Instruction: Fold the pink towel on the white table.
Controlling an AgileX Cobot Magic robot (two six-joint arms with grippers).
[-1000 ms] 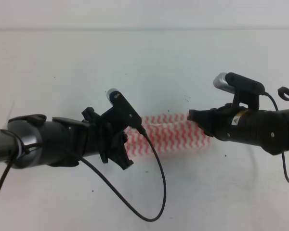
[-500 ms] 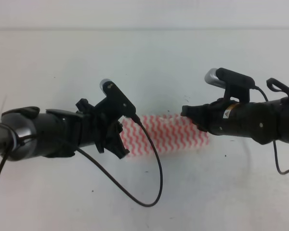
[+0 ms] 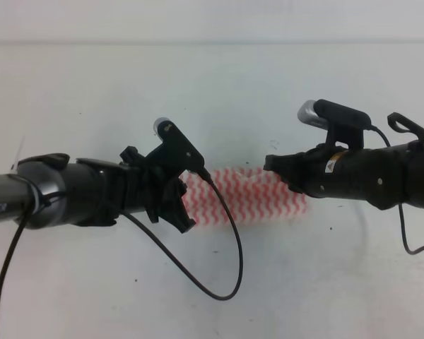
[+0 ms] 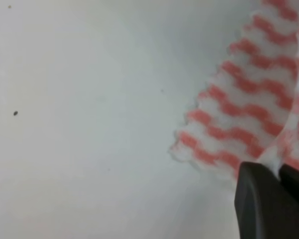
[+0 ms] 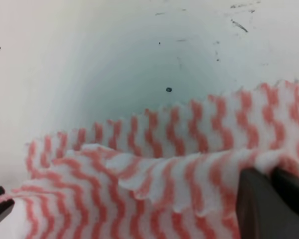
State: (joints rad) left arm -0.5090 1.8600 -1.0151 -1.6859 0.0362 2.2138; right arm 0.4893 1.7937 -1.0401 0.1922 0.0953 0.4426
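At frame centre, the thin pink-and-white zigzag towel point(image 3: 251, 196) stays pinched by both the left gripper point(image 4: 278, 175) and right gripper point(image 5: 270, 175); the left gripper moved slightly rightward, continuing the fold.

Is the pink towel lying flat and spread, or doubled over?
Partly doubled over: the right wrist view shows one layer of the pink towel raised over another, pinched by the right hand.
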